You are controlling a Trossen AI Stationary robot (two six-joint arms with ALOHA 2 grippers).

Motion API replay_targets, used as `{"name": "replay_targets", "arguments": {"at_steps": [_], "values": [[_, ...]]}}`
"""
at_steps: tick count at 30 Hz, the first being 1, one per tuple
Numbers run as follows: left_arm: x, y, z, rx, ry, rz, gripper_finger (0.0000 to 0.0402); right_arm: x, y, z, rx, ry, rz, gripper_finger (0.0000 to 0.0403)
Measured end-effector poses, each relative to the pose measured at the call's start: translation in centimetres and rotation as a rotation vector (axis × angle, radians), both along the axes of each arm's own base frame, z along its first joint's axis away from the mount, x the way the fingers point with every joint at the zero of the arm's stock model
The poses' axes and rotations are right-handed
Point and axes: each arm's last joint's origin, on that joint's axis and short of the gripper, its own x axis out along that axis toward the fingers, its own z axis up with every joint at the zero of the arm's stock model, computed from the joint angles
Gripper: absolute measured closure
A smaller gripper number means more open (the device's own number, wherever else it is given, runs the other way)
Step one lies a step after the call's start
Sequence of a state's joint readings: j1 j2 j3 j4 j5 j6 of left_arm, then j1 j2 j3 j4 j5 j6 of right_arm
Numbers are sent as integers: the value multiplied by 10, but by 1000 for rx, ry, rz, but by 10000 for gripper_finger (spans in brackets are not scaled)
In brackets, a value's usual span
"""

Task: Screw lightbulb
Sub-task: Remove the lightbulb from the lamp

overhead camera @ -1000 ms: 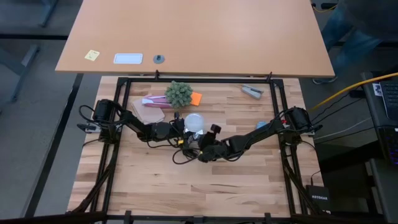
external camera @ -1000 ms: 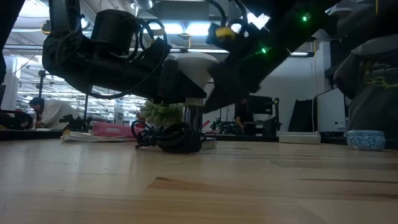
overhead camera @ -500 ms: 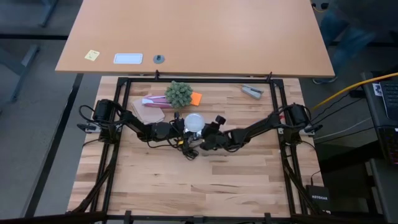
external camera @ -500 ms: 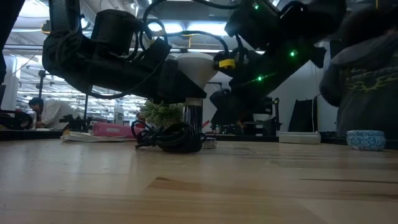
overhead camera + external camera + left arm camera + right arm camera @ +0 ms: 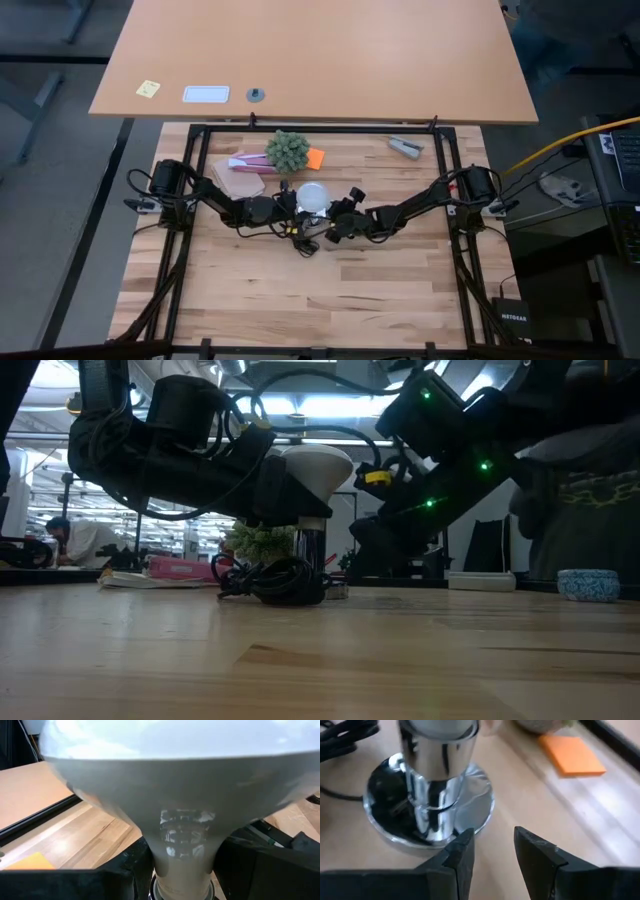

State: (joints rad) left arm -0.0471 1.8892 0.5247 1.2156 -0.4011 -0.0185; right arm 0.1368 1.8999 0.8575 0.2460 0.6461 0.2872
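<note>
The frosted white lightbulb (image 5: 313, 195) stands upright, dome up, on the chrome stem (image 5: 311, 550) of the socket. The socket's round chrome disc (image 5: 427, 805) lies flat on the table. My left gripper (image 5: 300, 212) reaches in level from the table's left and is shut on the lightbulb (image 5: 185, 780). My right gripper (image 5: 492, 850) slants down from the right, low beside the disc. It is open with nothing between its fingers, and in the high view it sits just right of the socket (image 5: 332, 228). My left gripper pinches the lightbulb's narrow neck (image 5: 185, 855) between its two fingers, just above the metal base. The fingers come in level from the table's left. The bulb stays upright with its lower end in the socket's stem. My right gripper has one fingertip (image 5: 462, 842) at the disc's rim; I cannot tell whether it touches.
A black cord (image 5: 275, 580) lies coiled by the socket on its near-left side. Behind it are a green plant (image 5: 288, 150), an orange note (image 5: 316, 158) and a pinkish packet (image 5: 240, 175). A grey tool (image 5: 405, 146) lies far right, and a blue bowl (image 5: 588, 583) stands at the right.
My right gripper has swung toward the table's far edge and sunk lower, coming in beside the socket's disc. Its finger gap has stayed the same. The lightbulb and socket have not moved.
</note>
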Motion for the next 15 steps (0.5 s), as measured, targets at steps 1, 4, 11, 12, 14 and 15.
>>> {"name": "replay_targets", "arguments": {"at_steps": [1,4,11,12,14,15], "values": [[0,0,0,0,0,0,244,-1,0,-1,12,1,10,260],[0,0,0,0,0,0,244,0,1,-1,33,-26,27,260],[0,0,0,0,0,0,244,0,0,-1,24,-52,17,260],[0,0,0,0,0,0,244,1,0,-3,19,-57,13,260],[0,0,0,0,0,0,244,3,1,-9,20,-67,14,260],[0,0,0,0,0,0,244,5,1,-13,19,-82,11,260]]}}
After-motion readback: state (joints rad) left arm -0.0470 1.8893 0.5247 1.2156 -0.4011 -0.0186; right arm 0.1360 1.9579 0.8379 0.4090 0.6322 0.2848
